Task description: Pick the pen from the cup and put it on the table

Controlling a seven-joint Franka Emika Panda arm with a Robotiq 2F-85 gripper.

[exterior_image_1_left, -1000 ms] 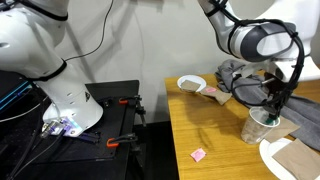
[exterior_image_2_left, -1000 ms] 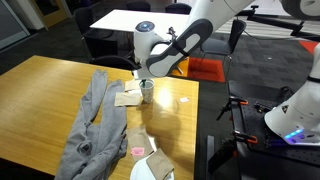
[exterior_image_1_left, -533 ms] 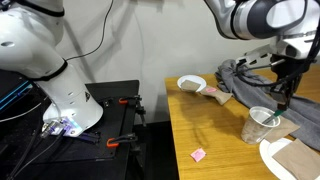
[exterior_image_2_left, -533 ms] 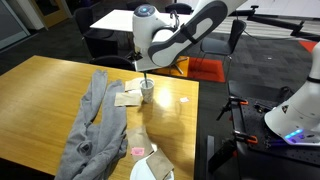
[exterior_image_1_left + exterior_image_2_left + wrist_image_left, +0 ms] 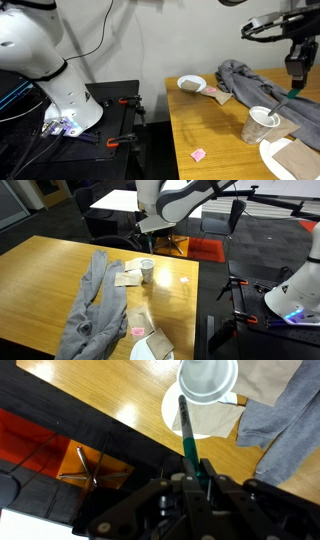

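Note:
My gripper [image 5: 297,72] is shut on the thin green pen [image 5: 288,100] and holds it in the air above the small whitish cup [image 5: 262,124]. The pen hangs clear of the cup, its lower end near the rim. In the wrist view the pen [image 5: 188,430] sticks out from between the fingers [image 5: 192,478] towards the cup [image 5: 208,378] below. The cup stands upright on the light-brown wooden table [image 5: 212,130]. In an exterior view the gripper [image 5: 150,228] hangs high over the cup [image 5: 147,270] on the table [image 5: 40,280].
A grey cloth [image 5: 240,75] [image 5: 95,300] lies behind the cup. A white bowl [image 5: 191,83], a white plate [image 5: 275,155] and a pink paper scrap [image 5: 198,155] lie on the table. A black workbench with red clamps [image 5: 110,115] stands beside the table edge.
My gripper has risen from the cup's rim, lifting the green pen out of the cup. The cup has stayed in place.

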